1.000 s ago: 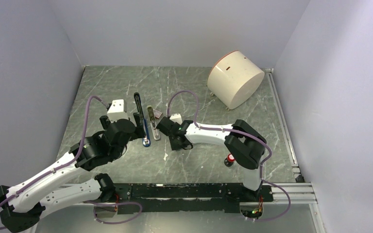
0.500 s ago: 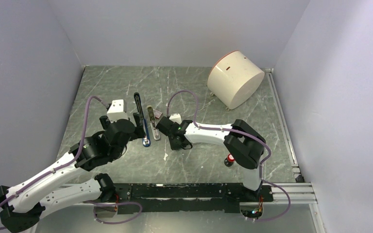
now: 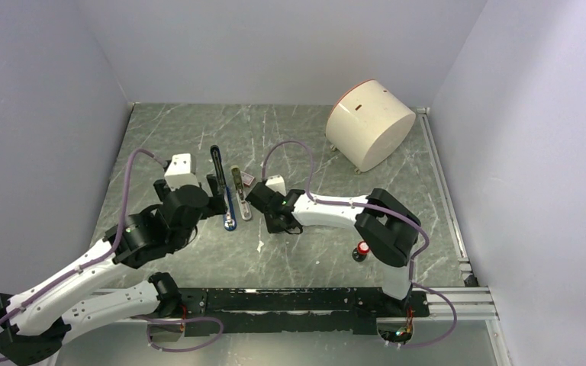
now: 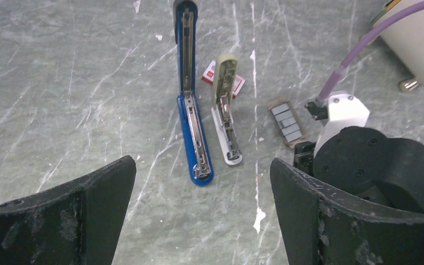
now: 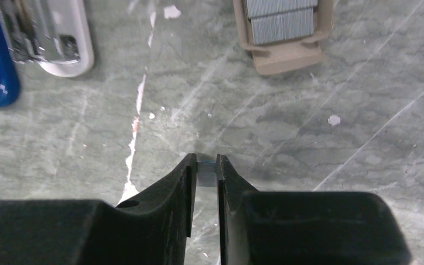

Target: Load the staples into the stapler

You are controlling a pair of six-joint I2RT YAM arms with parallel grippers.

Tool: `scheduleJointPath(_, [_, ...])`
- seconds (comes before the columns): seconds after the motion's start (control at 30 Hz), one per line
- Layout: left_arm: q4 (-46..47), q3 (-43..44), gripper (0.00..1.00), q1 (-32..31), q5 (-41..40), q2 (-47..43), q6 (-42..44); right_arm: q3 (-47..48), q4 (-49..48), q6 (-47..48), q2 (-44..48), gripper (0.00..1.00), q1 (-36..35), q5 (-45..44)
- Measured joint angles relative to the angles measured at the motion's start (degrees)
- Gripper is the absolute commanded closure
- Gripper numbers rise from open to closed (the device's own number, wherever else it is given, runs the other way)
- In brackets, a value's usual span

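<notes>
Right gripper (image 5: 205,171): pinched on grey metal staple strip (image 5: 206,167).
Left gripper (image 4: 201,182): spread wide.
Carry: strip to be kept level, aligned with slim blue stapler (image 4: 190,121) at ten o'clock.

Left gripper (image 4: 201,182) spread wide — right gripper (image 5: 205,167) pinched.

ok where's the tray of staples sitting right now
In the left wrist view, the small tan tray of grey metal staples lies on the marble table right of the beige-and-white stapler, just ahead of the right pincer.
</notes>
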State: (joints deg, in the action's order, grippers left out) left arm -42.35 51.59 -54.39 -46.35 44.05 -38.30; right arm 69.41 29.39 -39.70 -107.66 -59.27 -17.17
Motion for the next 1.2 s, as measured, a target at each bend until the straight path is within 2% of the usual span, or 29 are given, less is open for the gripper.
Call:
scheduleJointPath(0.27, [-0.3,7.0,0.04,0.0,-2.2,-0.6,1.7,1.5,-4.3,1.0,1.0,0.79,-0.6,-2.5])
scheduleJointPath(0.43, [0.1,10.7,0.04,0.0,-3.6,-0.5,3.0,6.1,-6.2,2.1,0.3,0.79,-1.9,-4.4])
scheduleJointPath(0.77, [1.8,14.3,0.05,0.0,-3.9,-0.7,4.7,20.1,-9.3,4.1,-7.6,0.79,-5.2,-8.2])
scheduleJointPath(1.2, [1.5,18.4,0.06,0.0,-3.9,-2.6,4.6,25.6,-10.6,5.3,-15.5,0.79,-5.9,-10.6])
